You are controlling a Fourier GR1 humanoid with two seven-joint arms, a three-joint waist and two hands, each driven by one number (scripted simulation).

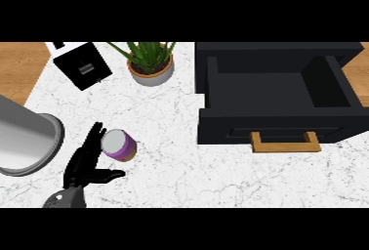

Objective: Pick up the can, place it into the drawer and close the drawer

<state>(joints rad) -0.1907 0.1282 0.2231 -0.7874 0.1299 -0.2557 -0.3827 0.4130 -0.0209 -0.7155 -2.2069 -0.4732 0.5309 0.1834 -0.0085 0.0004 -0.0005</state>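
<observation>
One white marbled counter (180, 171), widest of all, bounded by wooden floor (22, 63) at the upper left and upper right and running down to the lower edge; much bare room across the middle and the lower right, between the can and the drawer's front; next in size, a black drawer (274, 124) at the upper right, standing pulled open toward the lower edge, dark floor and side walls showing inside, front panel about level with the can; at the left edge, a big grey cylinder (25, 139), cut off by the frame, rim near the fingertips yet apart from them; at the upper left, a black box (85, 66) set askew; just right of it, a potted plant (151, 63) in a pale pot, near the drawer's left wall; at the lower left, left hand (83, 168) coming up from the bottom edge, fingers (92, 141) straight and stretched along the can's left side, thumb spread to the right below it, nothing grasped; touching the can or only just beside it, cannot tell; wooden handle (285, 142) jutting from the drawer's front over open counter; smallest, purple can (119, 145) with a silver top, upright on the counter, well left of the drawer and outside it.
</observation>
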